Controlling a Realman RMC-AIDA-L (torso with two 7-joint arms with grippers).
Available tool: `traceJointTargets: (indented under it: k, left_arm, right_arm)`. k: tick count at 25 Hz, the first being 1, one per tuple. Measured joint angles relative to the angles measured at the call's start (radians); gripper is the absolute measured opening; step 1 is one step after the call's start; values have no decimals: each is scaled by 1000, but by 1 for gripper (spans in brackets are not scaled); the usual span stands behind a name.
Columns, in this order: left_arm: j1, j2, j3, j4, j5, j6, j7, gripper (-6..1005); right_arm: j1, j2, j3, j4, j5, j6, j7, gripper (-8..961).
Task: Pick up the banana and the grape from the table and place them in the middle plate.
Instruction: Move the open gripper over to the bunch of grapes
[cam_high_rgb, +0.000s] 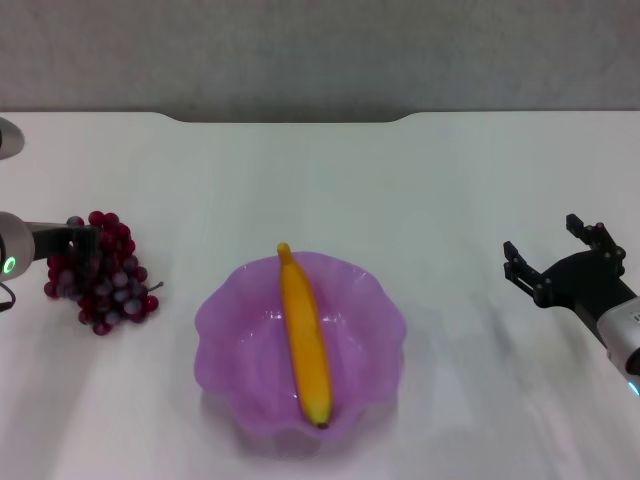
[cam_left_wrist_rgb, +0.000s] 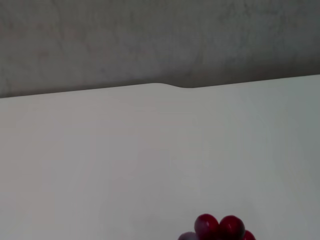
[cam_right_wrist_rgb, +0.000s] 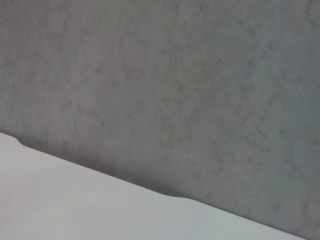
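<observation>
Banana already in middle plate; grape step now, left gripper at bunch near counter left edge, finger state unclear; right gripper fingers spread, empty, by right edge; next needs lift and carry to plate.

Even, diffuse overhead light is washing the white bench bright, nearly overexposing it. Only a faint soft shadow is showing under the middle plate. Mild glare is glinting on the banana. Both wrist views are reading dimmer and slightly soft.
</observation>
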Motion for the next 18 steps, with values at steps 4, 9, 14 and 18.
traceJointTargets:
  k: [4,9,14,18]
  left_arm:
    - [1,0,0,-7,-1,2,1,203]
    - [-3,-1,0,-24,-2,4,1,180]
    - [11,-2,6,-18,-7,26,4,163]
    - [16,-2,12,-16,-10,39,3,150]
  right_arm:
    - [0,0,0,0,0,0,0,893]
    - [1,0,0,0,1,0,0,892]
    - [-1,0,0,0,3,0,0,892]
    - [-2,0,0,0,4,0,0,892]
